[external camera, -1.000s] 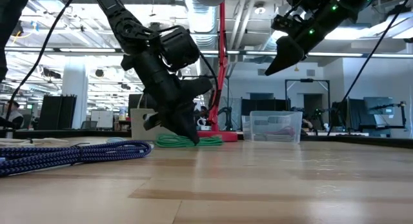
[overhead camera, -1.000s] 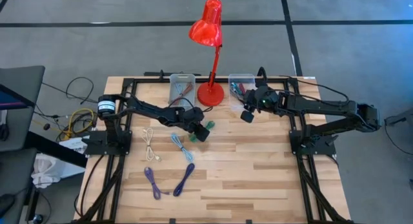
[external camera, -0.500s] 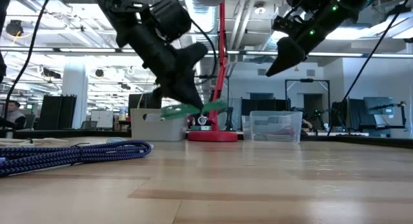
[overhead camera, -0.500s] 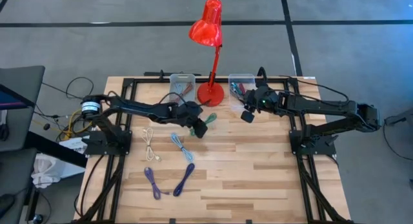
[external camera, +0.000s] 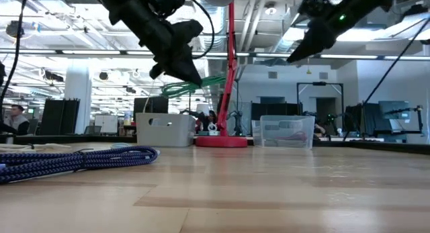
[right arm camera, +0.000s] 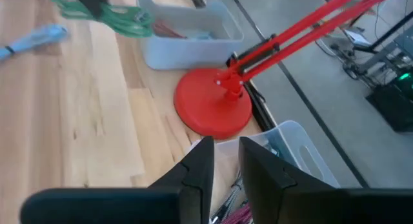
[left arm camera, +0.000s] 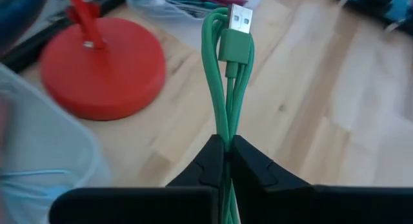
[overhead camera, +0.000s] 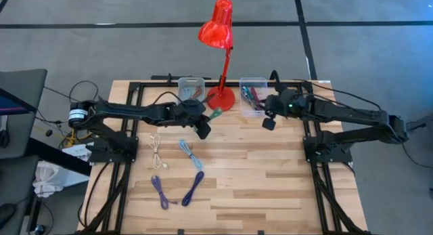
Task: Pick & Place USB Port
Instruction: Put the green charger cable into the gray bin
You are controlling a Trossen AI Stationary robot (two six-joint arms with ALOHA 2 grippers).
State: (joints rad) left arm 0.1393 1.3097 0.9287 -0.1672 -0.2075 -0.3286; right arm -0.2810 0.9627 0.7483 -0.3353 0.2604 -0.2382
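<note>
A green USB cable (left arm camera: 230, 75), folded into several strands with its metal plug (left arm camera: 239, 20) at the free end, is held in my left gripper (left arm camera: 227, 146), which is shut on it. In the high view the left gripper (overhead camera: 202, 129) hangs above the table beside the red lamp base (overhead camera: 220, 98), near the left clear bin (overhead camera: 191, 89). The cable (external camera: 195, 85) is in the air. My right gripper (right arm camera: 226, 153) is open and holds nothing; it hovers by the right clear bin (overhead camera: 252, 93), which holds cables. My left gripper pinches the folded green cable between its two fingers (left arm camera: 210, 162), several strands together, partway along the bundle (left arm camera: 228, 130). The strands run along the fingers and out past their tips, ending in the plug. The cable is lifted clear of the table (external camera: 191, 88).
A cream cable (overhead camera: 157, 150), a light-blue cable (overhead camera: 189, 154) and two purple cables (overhead camera: 162, 191) lie on the near-left of the table. The red lamp's stem (external camera: 232, 72) rises between the two bins. Bare wood (overhead camera: 270, 174) lies toward the near right.
My left gripper has risen from the table and moved toward the far edge, near the left bin and lamp base. The green cable has gone with it, from lying on the wood to hanging clear in the air. My right gripper has shifted a little to the right.
</note>
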